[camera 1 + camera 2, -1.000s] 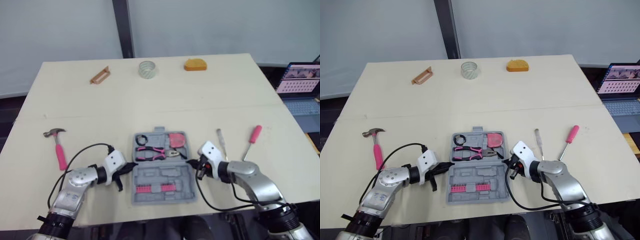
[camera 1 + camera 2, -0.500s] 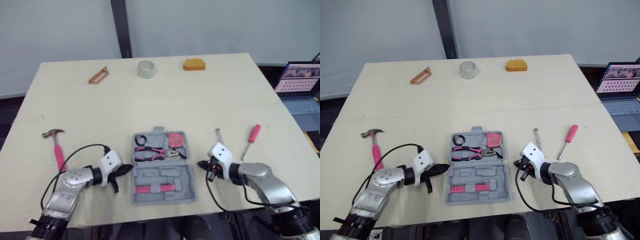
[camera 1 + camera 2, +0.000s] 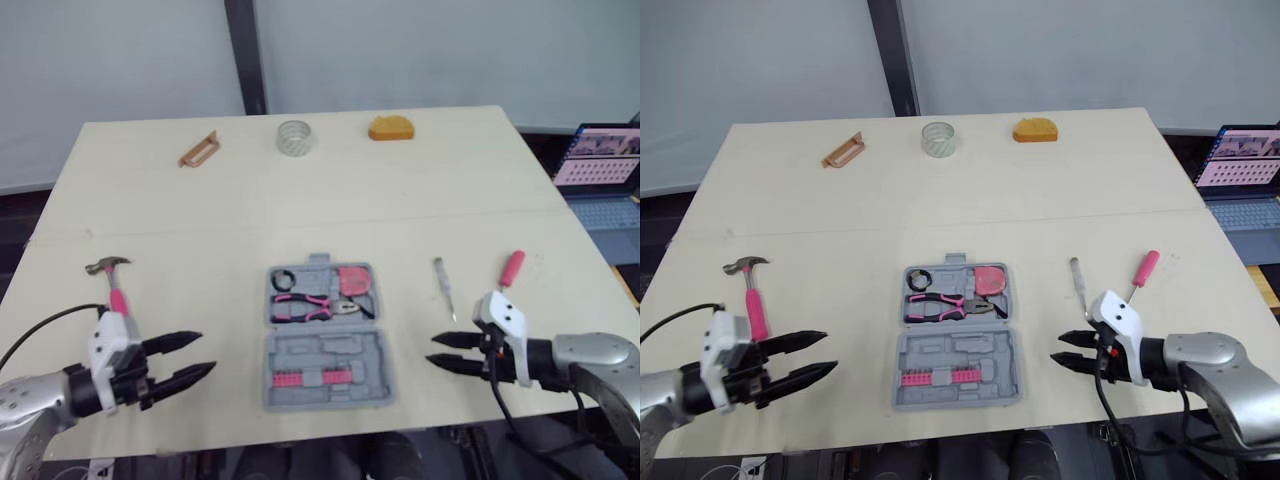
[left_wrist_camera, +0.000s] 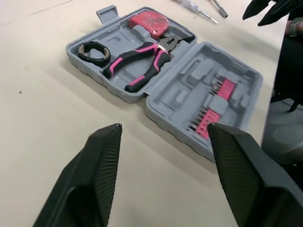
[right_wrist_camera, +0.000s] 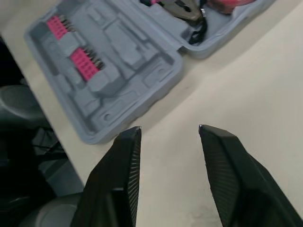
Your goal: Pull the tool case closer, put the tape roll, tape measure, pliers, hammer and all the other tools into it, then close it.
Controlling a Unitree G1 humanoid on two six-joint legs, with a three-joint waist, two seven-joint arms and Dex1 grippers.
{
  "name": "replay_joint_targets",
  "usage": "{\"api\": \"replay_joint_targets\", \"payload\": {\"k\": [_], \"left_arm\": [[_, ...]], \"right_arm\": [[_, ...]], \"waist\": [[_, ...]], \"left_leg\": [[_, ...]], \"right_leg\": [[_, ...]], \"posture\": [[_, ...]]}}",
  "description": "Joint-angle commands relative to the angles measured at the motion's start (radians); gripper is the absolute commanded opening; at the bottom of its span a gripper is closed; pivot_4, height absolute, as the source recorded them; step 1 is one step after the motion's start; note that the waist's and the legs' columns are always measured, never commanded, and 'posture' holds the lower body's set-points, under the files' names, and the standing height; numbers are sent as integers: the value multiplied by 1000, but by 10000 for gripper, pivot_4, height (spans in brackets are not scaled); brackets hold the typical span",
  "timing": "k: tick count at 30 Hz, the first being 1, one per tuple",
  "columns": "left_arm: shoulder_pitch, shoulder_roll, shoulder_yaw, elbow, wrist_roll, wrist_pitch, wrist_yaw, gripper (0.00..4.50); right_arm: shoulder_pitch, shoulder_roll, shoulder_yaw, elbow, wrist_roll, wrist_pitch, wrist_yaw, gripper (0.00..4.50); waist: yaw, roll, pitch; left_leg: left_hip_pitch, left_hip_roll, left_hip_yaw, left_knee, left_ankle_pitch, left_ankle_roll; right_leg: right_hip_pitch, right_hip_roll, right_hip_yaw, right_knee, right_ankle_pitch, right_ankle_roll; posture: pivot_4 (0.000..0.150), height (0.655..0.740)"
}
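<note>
The grey tool case [image 3: 322, 335] lies open near the table's front edge. Its far half holds pink-handled pliers [image 4: 142, 59], a red tape measure [image 4: 148, 20] and a small black roll [image 4: 93, 51]. My left gripper [image 3: 190, 358] is open and empty, well to the left of the case. My right gripper [image 3: 440, 352] is open and empty to its right. A pink-handled hammer [image 3: 113, 285] lies at the left. On the right are a thin screwdriver [image 3: 444, 288] and a pink-handled screwdriver [image 3: 508, 270]. A clear tape roll [image 3: 294, 137] stands at the far edge.
An orange object [image 3: 389, 128] and a copper-coloured bracket [image 3: 199, 150] lie along the far edge of the table. A laptop [image 3: 598, 160] sits off the table at the right. The near half of the case holds pink bit racks [image 5: 71, 47].
Both grippers have drawn back from the sides of the case, left one leftward and right one rightward, and have gone from shut to open. The case has not moved.
</note>
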Motion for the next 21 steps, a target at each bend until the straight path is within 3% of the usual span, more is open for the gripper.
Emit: {"api": "replay_joint_targets", "payload": {"k": [1, 2, 3, 4, 11, 21], "left_arm": [[56, -21, 87, -37, -36, -52, -31, 41358], [94, -34, 113, -43, -35, -75, -49, 45000], [127, -52, 137, -50, -35, -100, -60, 45000], [155, -71, 160, -55, -34, -128, -66, 45000], [294, -138, 213, 2, -11, -253, -133, 45000], [285, -166, 159, 42, 31, -340, -107, 45000]], "right_arm": [[38, -27, -59, -51, 63, 1, 47, 30755], [66, -39, -83, -61, 84, 2, 72, 35942], [92, -49, -106, -68, 99, -2, 91, 41848], [113, -57, -125, -72, 108, -8, 102, 44695], [187, -65, -175, -91, 117, -48, 120, 44695], [223, -29, -161, -71, 62, -127, 73, 44695]], "waist": [[2, 0, 0], [2, 0, 0], [1, 0, 0], [1, 0, 0], [0, -1, 1], [0, -2, 1]], "left_leg": [[0, 0, 0, 0, 0, 0], [0, 0, 0, 0, 0, 0], [0, 0, 0, 0, 0, 0], [0, 0, 0, -1, 0, 0], [0, 0, 1, 0, -2, 1], [0, 1, 1, 0, -2, 1]], "right_leg": [[0, 0, 0, 0, 0, 0], [0, 0, 0, 0, 0, -1], [0, 0, 0, -1, 0, -1], [0, 0, 0, -1, 0, -1], [0, 1, 0, -4, 1, -1], [0, 1, 1, -4, 1, -2]], "posture": [[1500, 7400], [1500, 7400], [1500, 7400], [1500, 7400], [1500, 7400], [1500, 7400]]}}
